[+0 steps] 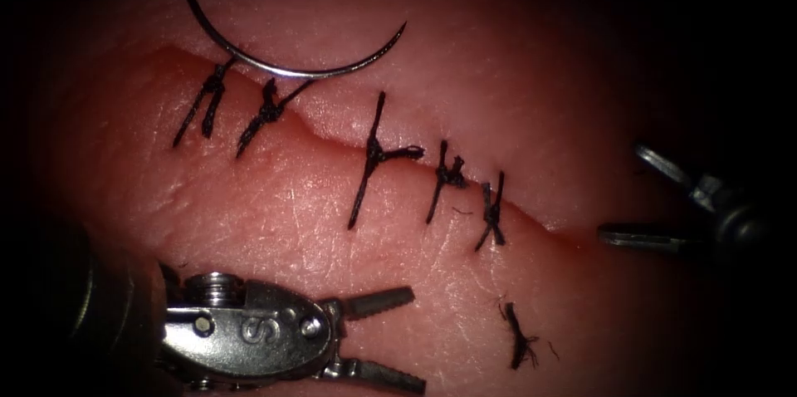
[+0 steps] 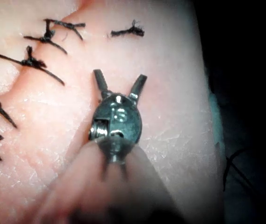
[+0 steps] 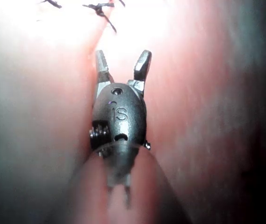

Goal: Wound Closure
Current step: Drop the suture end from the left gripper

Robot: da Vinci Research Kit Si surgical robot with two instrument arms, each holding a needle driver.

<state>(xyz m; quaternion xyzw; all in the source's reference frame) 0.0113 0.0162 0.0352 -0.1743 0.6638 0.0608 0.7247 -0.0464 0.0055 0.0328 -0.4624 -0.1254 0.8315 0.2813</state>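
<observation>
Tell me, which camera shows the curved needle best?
The endoscope view: the needle lies free on the tissue above the cut's left stitches, held by neither open end effector, left or right. I can't find it in either wrist view.

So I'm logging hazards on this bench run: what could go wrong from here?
The needle lies loose on the tissue above the cut; neither the open left tool nor the open right tool holds it, so it could get nudged. The loose thread scrap could perhaps snag the jaws.
</observation>
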